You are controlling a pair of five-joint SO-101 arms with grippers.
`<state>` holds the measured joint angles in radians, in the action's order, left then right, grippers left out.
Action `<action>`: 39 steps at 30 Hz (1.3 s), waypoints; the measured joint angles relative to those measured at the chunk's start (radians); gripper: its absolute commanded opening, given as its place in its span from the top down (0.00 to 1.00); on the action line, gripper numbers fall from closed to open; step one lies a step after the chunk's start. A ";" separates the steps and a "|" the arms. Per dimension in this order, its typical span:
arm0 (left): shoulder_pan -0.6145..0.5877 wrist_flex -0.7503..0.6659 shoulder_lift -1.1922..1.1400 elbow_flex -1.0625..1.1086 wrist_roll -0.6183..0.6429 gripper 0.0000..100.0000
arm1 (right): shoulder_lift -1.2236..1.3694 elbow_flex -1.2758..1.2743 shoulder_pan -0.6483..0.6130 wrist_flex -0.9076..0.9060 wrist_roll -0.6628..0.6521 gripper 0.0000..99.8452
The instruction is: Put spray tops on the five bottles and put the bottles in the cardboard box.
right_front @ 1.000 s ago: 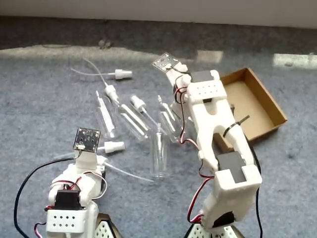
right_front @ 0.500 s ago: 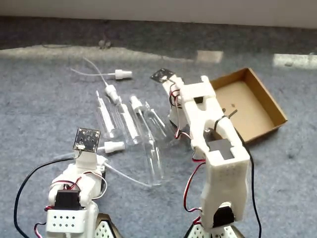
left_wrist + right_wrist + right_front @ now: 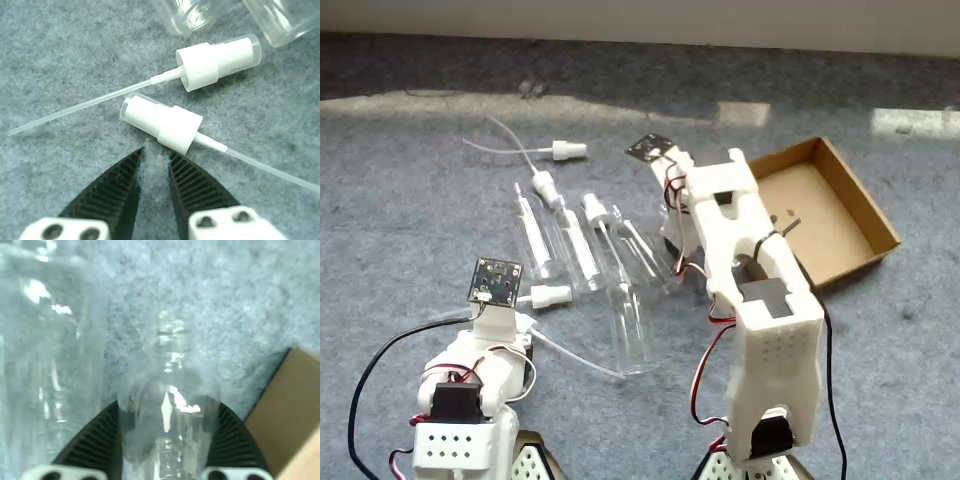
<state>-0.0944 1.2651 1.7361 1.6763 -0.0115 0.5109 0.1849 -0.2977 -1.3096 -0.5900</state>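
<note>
Right wrist view puts us close over the right gripper (image 3: 167, 407), whose dark fingers (image 3: 102, 439) press both sides of a clear bottle (image 3: 170, 365). We read it as clamped on that bottle, whose open neck carries no cap. A corner of the cardboard box (image 3: 295, 405) lies just beside it on the grey carpet (image 3: 225, 300). From the high view, we see the box at about 3 o'clock from the cluster of lying bottles (image 3: 578, 250) at the centre, with the right arm (image 3: 760, 290) stretched between them. One loose spray top (image 3: 566, 150) rests at 11 o'clock of the cluster. On the left wrist view, the left gripper (image 3: 155, 152) has its fingers slightly apart with nothing between them. Its tips are just short of the nearest spray top (image 3: 165, 122), and a second spray top (image 3: 215, 60) lies close by.
</note>
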 measured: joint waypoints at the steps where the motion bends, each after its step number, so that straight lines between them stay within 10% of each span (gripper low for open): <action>1: 0.000 0.000 0.000 0.000 0.000 0.99 | -0.005 0.018 0.003 -0.025 0.000 0.91; 20: 0.000 0.000 0.000 0.000 -0.002 0.99 | -0.497 0.230 0.023 -0.368 0.183 0.91; 32: -0.104 -0.041 0.002 0.000 -0.614 0.99 | -0.887 -0.068 -0.018 -0.368 0.344 0.91; 39: -0.106 -0.029 0.002 -0.083 -0.661 0.99 | -1.152 -0.242 -0.041 -0.358 0.344 0.91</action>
<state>-0.2002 1.2359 1.7377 1.5934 -0.6728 -0.6414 -0.0575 -0.3391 -1.6671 -0.2463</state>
